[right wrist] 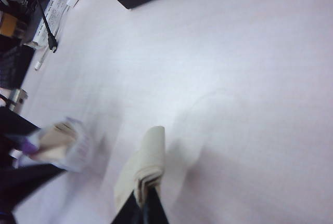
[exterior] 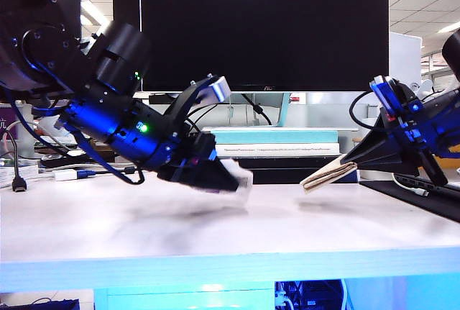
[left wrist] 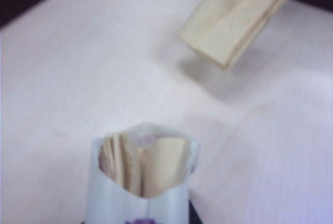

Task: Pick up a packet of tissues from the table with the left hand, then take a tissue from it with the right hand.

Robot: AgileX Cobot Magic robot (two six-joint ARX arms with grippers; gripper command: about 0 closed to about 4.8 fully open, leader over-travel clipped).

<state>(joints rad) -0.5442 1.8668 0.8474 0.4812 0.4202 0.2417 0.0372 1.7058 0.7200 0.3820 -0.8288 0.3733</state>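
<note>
Tissue packet [left wrist: 141,182] is sitting in the left gripper [exterior: 215,175], left of the table's middle and just above the surface, not resting on it. Its open mouth is pointing toward the right side, and cream folded sheets are showing edge-on inside the whitish plastic. A purple patch is showing on the plastic. The left gripper's jaws are partly closed and clamped on the packet's rear end; the exterior view is blurring the pack, so the exact contact line is unclear.

One tissue [exterior: 329,174] is hanging clear of the packet, well apart from it to the right. It is a flat folded cream wad, tilting down toward the left, with its free end above the table [exterior: 215,231] and casting a soft shadow there. The right gripper [right wrist: 148,195] is pinching the tissue's right end, jaws pressed together on the paper.

Both arms are reaching in low from opposite sides; green lights are glowing on the left arm. Behind them, a large dark monitor [exterior: 264,26] is standing at the far edge, with a stack of books [exterior: 277,142] beneath it and cables [right wrist: 49,24] lying at the far left.
</note>
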